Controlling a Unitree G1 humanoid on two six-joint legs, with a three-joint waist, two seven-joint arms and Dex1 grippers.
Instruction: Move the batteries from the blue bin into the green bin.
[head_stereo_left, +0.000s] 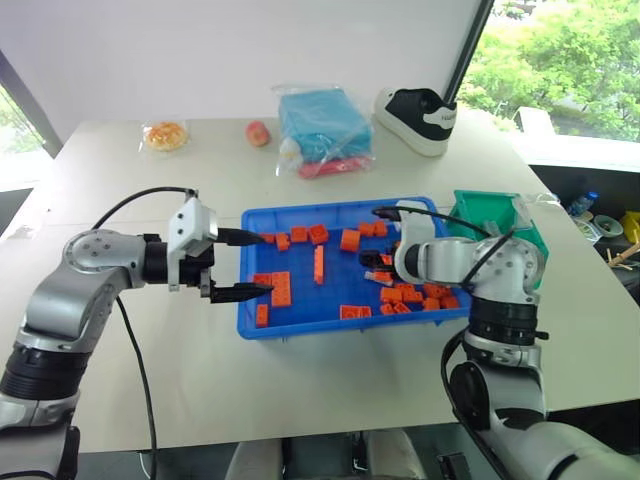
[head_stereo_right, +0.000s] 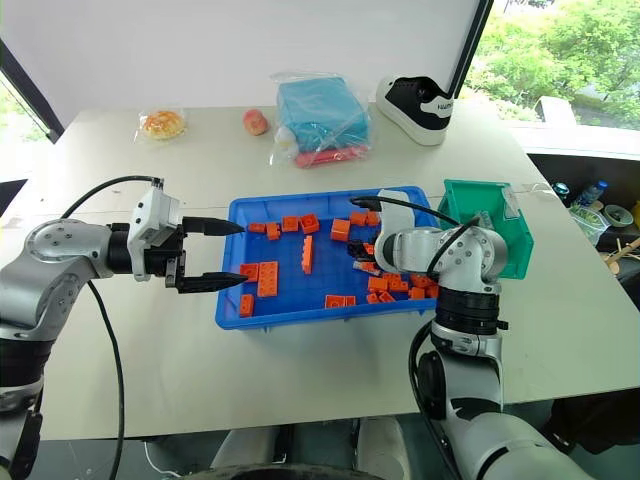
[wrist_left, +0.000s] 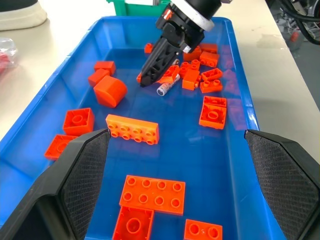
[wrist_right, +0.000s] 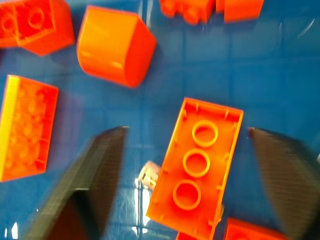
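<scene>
My right gripper (wrist_right: 185, 131) is down in the blue bin (head_stereo_left: 330, 327), jaws part-open and gripping nothing. They straddle an orange brick (wrist_right: 197, 165) with one battery (wrist_left: 165, 89) lying partly under that brick. I judge the gripper is angled steeply down because the battery lies flat on the bin floor, crowded by bricks, and must be taken from above.

The battery lies toward the 3 o'clock end of the bin in the head views. The green bin (head_stereo_left: 480, 215) stands just beside the blue bin at its 3 o'clock end, so the carry should be brief.

My left gripper (head_stereo_left: 250, 265) hangs at the bin's 9 o'clock end, jaws wide and empty. I judge it is parked clear of the working arm.

Limits of view:
- In the right wrist view, the brick hides the battery except for its silvery end.
- I cannot make out other batteries among the bricks.
- My right arm partly covers the green bin's interior.
</scene>
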